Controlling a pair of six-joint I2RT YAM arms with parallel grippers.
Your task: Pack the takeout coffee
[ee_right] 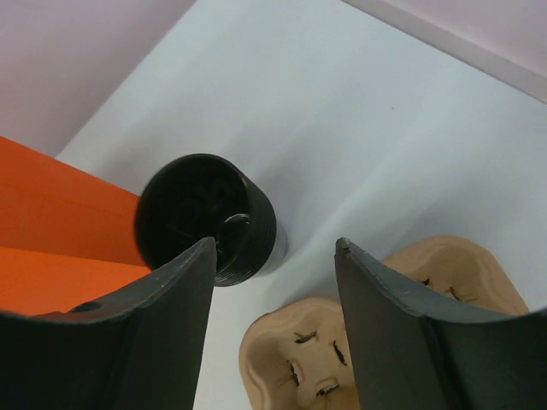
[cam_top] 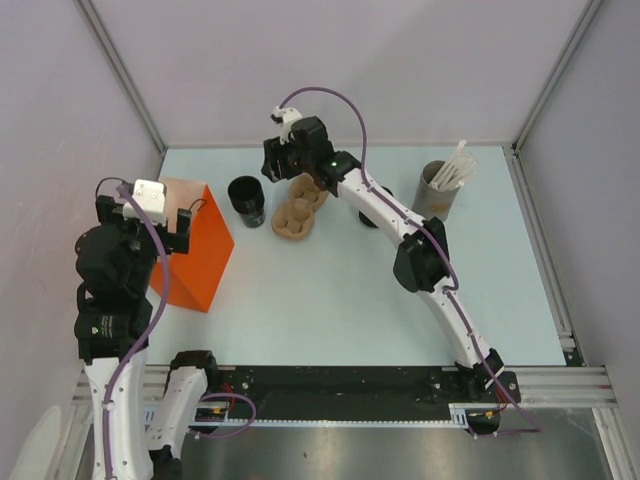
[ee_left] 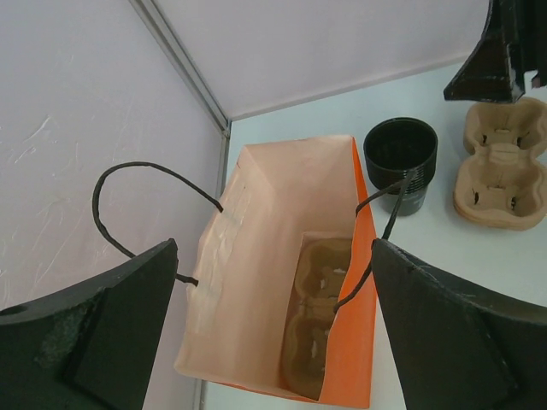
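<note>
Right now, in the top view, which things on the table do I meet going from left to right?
orange paper bag → takeout coffee → brown pulp cup carrier → grey cylinder of white sticks

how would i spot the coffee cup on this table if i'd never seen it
Start at the tall orange paper bag on the left side of the table. Just to its right, between the bag and the brown pulp cup carrier, sits the takeout coffee. It is a small black open cup, far shorter than the bag.
</note>
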